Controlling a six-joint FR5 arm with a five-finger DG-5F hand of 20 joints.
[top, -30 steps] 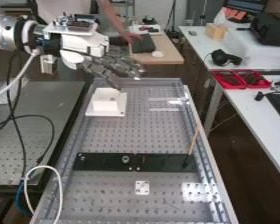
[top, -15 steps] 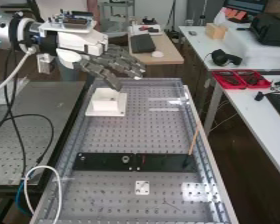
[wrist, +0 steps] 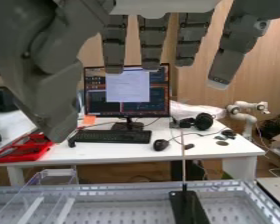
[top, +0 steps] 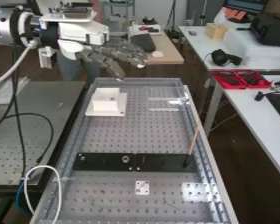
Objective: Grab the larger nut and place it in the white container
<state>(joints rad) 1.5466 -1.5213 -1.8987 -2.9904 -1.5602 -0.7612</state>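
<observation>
Up in the high view goes the hand (top: 97,50), a bit higher than in the last frame, with more space between its thumb and the white container (top: 107,100). The white container sits where it did, on the far part of the bench (top: 121,132).

It is too hard to make out what is inside the white container. The smaller nut (top: 82,158) on the flat black bar (top: 164,162) is dark and easy to miss. The robot arm (top: 3,30) is cut off by the side of the high view. In the wrist view, the big thumb (wrist: 47,75) hides some of the room.

The hand is wide open. Its fingers (wrist: 152,45) are nearly straight, with a big gap from the thumb, and it has hold of nothing. It hangs above the far end of the bench, apart from the white container.

The bearing (top: 125,159) stands on the flat black bar too. A thin stick (top: 194,140) pokes up near one end of the bar. A small white plate (top: 142,188) lies near the bar. A white cable (top: 59,187) loops over the bench's side. Past the bench, a table holds a keyboard (wrist: 111,136), a mouse (wrist: 161,145) and red trays (wrist: 21,149).
</observation>
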